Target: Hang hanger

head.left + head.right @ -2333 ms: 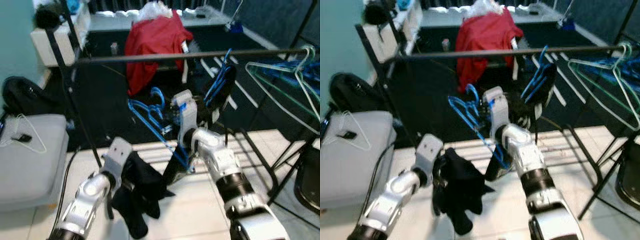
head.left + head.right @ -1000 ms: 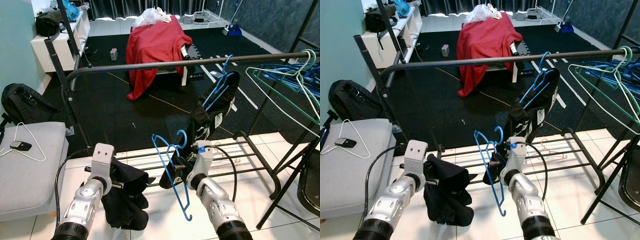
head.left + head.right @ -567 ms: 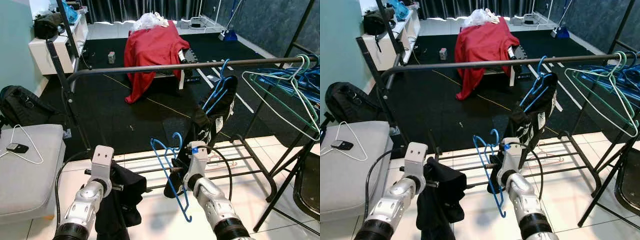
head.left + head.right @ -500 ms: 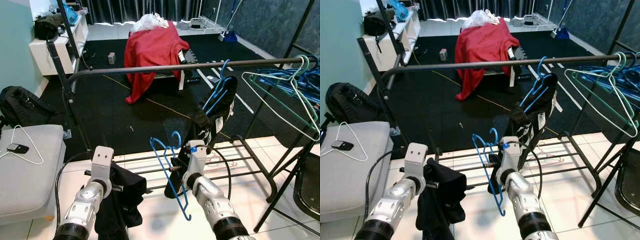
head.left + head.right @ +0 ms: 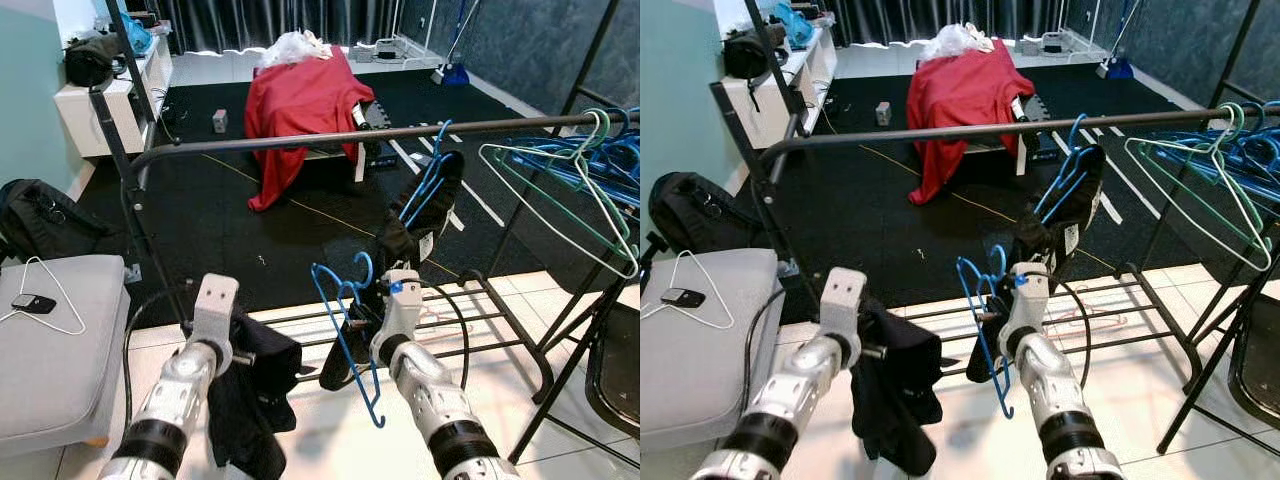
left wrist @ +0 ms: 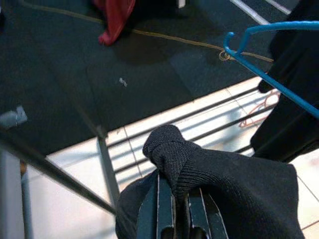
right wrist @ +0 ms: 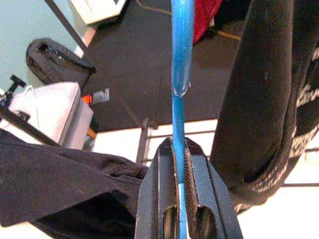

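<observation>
The long dark metal clothes rail (image 5: 330,137) runs across your view from left to right, above and beyond both grippers, and that is the relation to watch: the blue plastic hanger (image 5: 345,330) you hold sits well below the rail and on the near side of it, so the hook has to go up and forward. The hanger's long axis stands roughly upright, hook at the top and curled toward the rail, lower bar pointing down at the white tiled floor (image 5: 330,440).

Your right gripper (image 5: 358,322) is the one at work; in the right wrist view its two black fingers (image 7: 192,196) are clamped on the blue shaft, which runs straight out between them. Your left gripper (image 6: 177,209) is closed on a bunched black knit garment (image 5: 250,390), held low and to the left, well apart from the hanger.

On the rail, right of the hanger, another black garment on a blue hanger (image 5: 425,205) already hangs, close to your likely path. Farther right a cluster of green and blue wire hangers (image 5: 570,180) crowds the rail's end. The open stretch of rail left of the hung garment looks the safer target. Below, the rack's low shelf bars (image 5: 480,320) lie just behind your right arm. A grey cushioned seat (image 5: 50,350) stands at far left, a red cloth-draped object (image 5: 300,100) beyond.
</observation>
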You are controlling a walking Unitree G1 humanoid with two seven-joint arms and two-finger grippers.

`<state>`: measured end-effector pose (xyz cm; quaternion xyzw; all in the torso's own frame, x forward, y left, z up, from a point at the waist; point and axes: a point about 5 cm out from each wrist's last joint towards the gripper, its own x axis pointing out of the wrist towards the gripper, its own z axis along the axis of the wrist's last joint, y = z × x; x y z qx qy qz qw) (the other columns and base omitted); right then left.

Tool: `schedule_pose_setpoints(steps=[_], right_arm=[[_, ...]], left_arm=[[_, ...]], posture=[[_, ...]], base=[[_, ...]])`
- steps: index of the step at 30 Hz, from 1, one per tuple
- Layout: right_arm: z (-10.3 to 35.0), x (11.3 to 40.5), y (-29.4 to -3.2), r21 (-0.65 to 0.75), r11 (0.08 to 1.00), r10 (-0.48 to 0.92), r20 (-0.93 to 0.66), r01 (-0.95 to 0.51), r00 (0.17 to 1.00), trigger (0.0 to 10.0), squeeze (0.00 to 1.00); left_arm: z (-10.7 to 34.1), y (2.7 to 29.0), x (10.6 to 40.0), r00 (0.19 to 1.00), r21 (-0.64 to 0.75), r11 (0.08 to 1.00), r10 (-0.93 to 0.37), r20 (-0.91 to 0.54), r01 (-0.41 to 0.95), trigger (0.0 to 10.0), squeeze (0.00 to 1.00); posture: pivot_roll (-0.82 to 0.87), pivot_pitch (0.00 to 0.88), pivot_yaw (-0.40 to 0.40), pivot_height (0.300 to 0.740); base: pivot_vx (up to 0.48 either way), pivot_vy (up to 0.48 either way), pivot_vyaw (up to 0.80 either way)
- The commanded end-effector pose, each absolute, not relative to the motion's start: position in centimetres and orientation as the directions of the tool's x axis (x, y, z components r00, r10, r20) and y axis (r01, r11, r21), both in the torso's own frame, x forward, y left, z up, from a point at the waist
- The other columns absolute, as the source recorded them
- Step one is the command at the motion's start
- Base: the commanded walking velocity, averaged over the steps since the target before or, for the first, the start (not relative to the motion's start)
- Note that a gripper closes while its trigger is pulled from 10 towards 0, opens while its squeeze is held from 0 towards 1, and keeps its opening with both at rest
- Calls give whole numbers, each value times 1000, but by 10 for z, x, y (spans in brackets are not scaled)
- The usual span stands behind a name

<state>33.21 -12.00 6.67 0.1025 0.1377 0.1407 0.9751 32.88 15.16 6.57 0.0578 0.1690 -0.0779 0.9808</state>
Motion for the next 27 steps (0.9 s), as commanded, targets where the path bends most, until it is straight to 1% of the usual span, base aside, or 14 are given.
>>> schedule_pose_setpoints(steps=[1,4,8,9,11,14,16,18,22,25,27], right_arm=[[59,328,-122,244,943,289,-265,-226,920,10000,0],[59,325,-121,257,943,278,-258,-211,925,10000,0],[59,323,-122,259,943,276,-254,-210,927,10000,0],[58,321,-125,265,942,274,-256,-206,927,10000,0],[52,318,-127,266,942,276,-275,-203,921,10000,0],[47,316,-127,224,949,283,-293,-222,913,10000,0],[53,323,-122,221,947,288,-277,-231,917,10000,0],[60,328,-120,221,945,293,-254,-240,922,10000,0],[65,331,-122,239,944,283,-237,-227,929,10000,0],[61,329,-125,235,950,266,-252,-208,931,10000,0],[58,325,-123,243,948,266,-259,-204,929,10000,0]], left_arm=[[62,153,327,928,95,980,-132,-347,175,10000,0],[54,151,322,917,80,979,-144,-373,187,10000,0],[52,150,322,911,89,977,-148,-384,196,10000,0],[54,146,323,912,92,974,-159,-379,208,10000,0],[58,146,324,918,91,975,-159,-364,205,10000,0],[57,151,325,916,51,983,-143,-375,175,10000,0],[49,151,322,884,113,959,-190,-428,260,10000,0],[48,149,322,871,141,941,-218,-440,307,10000,0],[57,147,327,886,124,946,-228,-404,299,10000,0],[58,150,330,896,113,957,-203,-396,267,10000,0],[56,152,330,897,110,962,-188,-401,251,10000,0]], posture=[[-93,0,27,740],[-124,9,32,740],[-123,8,38,740],[-74,0,12,740],[-71,0,9,740],[-76,0,9,740],[-92,0,19,740],[-91,0,18,740],[-84,0,25,740],[-86,0,20,740],[-101,0,32,740]], base=[[0,0,0],[0,0,0],[0,0,0],[0,0,0],[0,0,0],[0,0,0],[0,0,0],[0,0,0],[0,0,0],[0,0,0],[0,0,0]])
